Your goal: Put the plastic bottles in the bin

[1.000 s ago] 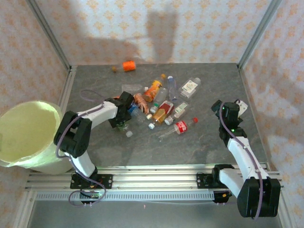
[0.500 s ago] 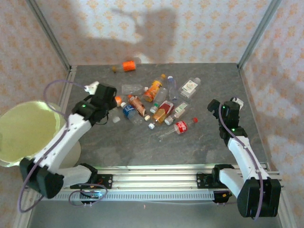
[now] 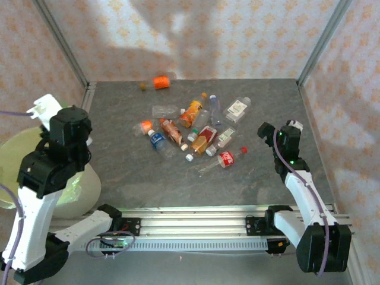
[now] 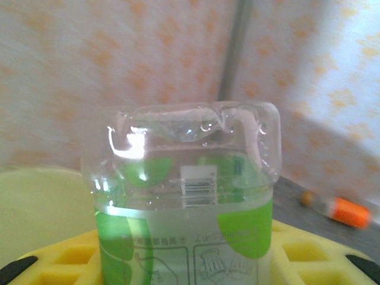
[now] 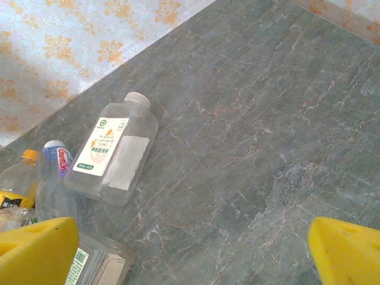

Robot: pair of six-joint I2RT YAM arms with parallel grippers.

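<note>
My left gripper (image 4: 184, 264) is shut on a clear plastic bottle with a green label (image 4: 184, 178), whose base points away from the camera. Its yellow fingers (image 4: 53, 261) flank the bottle. In the top view the left wrist (image 3: 66, 127) is raised at the left over the bin (image 3: 15, 157). The bin's pale yellow-green liner (image 4: 32, 205) lies just behind the held bottle. Several plastic bottles (image 3: 191, 127) lie in a loose pile mid-table. My right gripper (image 5: 193, 255) is open above bare table, right of the pile, beside a white-labelled bottle (image 5: 113, 151).
One orange-labelled bottle (image 3: 160, 81) lies alone by the back wall, also seen as an orange-labelled bottle (image 4: 347, 212) in the left wrist view. A red-labelled bottle (image 3: 225, 158) lies nearest the right arm. Metal frame posts (image 3: 62, 44) and patterned walls enclose the grey table (image 3: 267, 178).
The left gripper closed on the green-labelled bottle at the pile's left edge. The arm then lifted it and swung left to above the bin. The right arm barely moved.
</note>
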